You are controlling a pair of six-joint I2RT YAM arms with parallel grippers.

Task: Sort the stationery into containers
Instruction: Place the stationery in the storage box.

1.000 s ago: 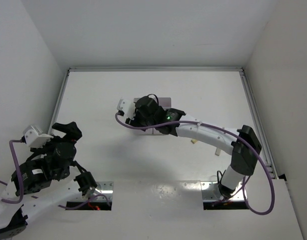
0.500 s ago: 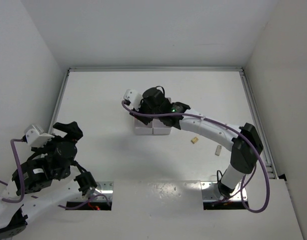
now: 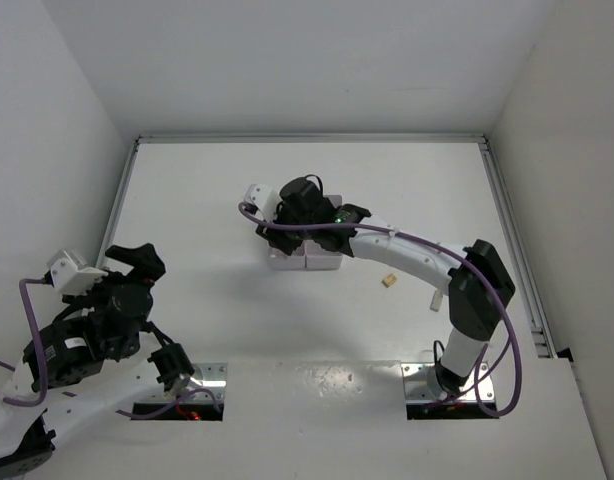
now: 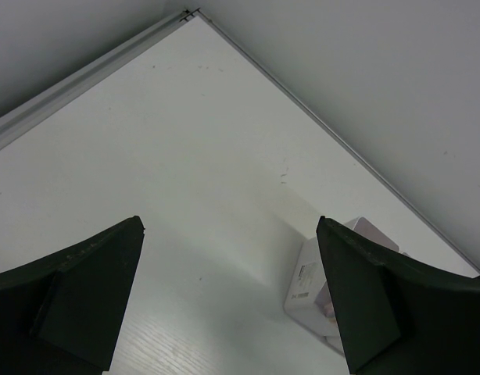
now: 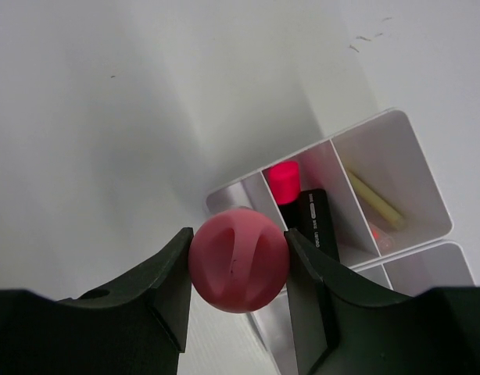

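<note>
The pink ball (image 5: 240, 269) looks matt and smooth, like rubber, with 2 shallow grooves — the black fingers (image 5: 166, 289) beside it are matt plastic. The white tray (image 5: 396, 156) at the right is glossy plastic; the table (image 5: 107, 117) is matt white.

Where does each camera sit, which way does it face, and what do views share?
Top external: fixed above and behind the bases, looking down on the table; both arms show, right tool over the white tray, left tool near left.
Left wrist: on the left arm, facing the table's far corner; its open fingers frame the view.
Right wrist: looks down at the tray; its fingers grip a pink round piece.
Shared: all three show the tray.
</note>
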